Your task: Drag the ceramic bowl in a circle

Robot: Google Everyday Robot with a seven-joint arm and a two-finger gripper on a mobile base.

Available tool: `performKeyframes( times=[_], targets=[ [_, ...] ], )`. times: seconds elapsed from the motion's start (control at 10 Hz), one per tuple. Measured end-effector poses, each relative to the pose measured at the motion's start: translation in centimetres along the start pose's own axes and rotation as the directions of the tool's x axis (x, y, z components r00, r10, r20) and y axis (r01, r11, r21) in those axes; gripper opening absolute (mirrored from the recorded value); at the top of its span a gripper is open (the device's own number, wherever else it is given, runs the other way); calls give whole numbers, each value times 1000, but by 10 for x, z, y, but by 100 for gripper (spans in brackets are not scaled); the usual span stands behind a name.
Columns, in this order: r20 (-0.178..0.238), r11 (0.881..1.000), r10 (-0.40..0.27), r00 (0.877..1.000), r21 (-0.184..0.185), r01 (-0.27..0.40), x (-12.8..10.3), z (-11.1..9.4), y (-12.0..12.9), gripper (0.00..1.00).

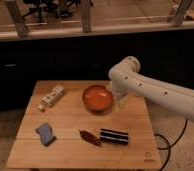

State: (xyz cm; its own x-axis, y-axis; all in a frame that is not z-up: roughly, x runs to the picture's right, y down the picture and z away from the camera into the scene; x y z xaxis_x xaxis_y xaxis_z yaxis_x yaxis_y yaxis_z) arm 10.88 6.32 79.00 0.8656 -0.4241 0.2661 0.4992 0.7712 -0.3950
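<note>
Ceramic bowl (97, 98) upright near far edge of surface (65, 145); claw (119, 101) just beside its right rim, grip state cannot be told

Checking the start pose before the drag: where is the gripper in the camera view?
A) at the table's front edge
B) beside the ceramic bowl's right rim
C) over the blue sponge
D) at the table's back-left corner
B: the gripper hangs just beside the right rim of the ceramic bowl, well away from the blue sponge at front left.
</note>
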Motion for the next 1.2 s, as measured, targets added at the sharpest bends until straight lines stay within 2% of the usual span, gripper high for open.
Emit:
performKeyframes(
  times=[0.8,1.2],
  targets=[
    [41,995,-101,994,-5,101,-7,51,-11,80],
    [62,990,-140,988,-10,141,-8,66,-8,80]
  ],
)
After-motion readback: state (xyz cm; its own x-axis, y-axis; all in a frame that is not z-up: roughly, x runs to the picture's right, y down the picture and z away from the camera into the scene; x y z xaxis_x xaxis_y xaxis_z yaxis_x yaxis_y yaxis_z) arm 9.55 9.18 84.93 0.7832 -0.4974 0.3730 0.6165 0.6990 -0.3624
